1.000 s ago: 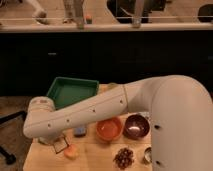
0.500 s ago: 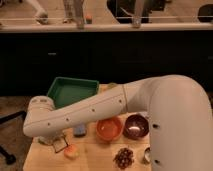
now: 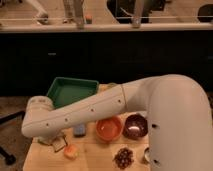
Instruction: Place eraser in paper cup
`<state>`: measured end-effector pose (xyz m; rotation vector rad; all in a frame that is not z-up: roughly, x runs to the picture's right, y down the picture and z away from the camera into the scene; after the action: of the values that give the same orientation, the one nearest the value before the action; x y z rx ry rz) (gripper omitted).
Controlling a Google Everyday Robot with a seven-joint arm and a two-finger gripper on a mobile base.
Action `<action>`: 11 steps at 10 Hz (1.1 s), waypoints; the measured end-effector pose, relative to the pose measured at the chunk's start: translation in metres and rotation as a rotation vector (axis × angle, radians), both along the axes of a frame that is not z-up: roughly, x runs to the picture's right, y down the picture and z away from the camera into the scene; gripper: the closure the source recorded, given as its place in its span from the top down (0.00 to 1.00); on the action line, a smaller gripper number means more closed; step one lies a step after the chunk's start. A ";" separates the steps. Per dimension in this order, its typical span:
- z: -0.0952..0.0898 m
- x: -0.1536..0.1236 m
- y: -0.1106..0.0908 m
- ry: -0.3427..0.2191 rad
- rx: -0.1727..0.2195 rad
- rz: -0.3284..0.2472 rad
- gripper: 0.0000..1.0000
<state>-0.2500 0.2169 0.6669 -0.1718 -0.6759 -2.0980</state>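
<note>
**Big white arm covers most of the table**

No words or labels can be read anywhere.

The white arm (image 3: 100,112) stretches from 3 o'clock down to 8 o'clock and hides a lot of the wooden table (image 3: 95,155). The gripper (image 3: 54,141) is low at 8 o'clock, mostly tucked under the arm's end, near the table's left edge. I cannot tell how it is set. A small pale thing with dark edges sits right at the gripper; it may be the eraser (image 3: 60,144), but it is too hard to make out. The paper cup cannot be seen.

A green tray (image 3: 70,90) sits at 9 o'clock, partly behind the arm. Near the middle are an orange bowl (image 3: 109,128) and a dark bowl (image 3: 135,126), side by side. A small blue block (image 3: 79,131) peeks out just left of the orange bowl. An orange round thing (image 3: 70,151) lies at 7 o'clock. A dark bumpy clump (image 3: 123,157) lies at 6 o'clock.
</note>
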 end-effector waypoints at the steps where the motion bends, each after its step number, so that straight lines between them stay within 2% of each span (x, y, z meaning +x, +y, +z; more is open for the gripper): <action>1: -0.002 -0.013 -0.007 -0.012 0.017 -0.016 0.00; 4: -0.008 -0.031 -0.023 -0.026 0.045 -0.058 0.00; 6: -0.009 -0.040 -0.030 -0.039 0.048 -0.080 0.00; 11: 0.003 -0.065 -0.042 -0.015 0.008 -0.201 0.00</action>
<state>-0.3153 0.1750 0.6695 -0.2286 -0.6829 -2.2959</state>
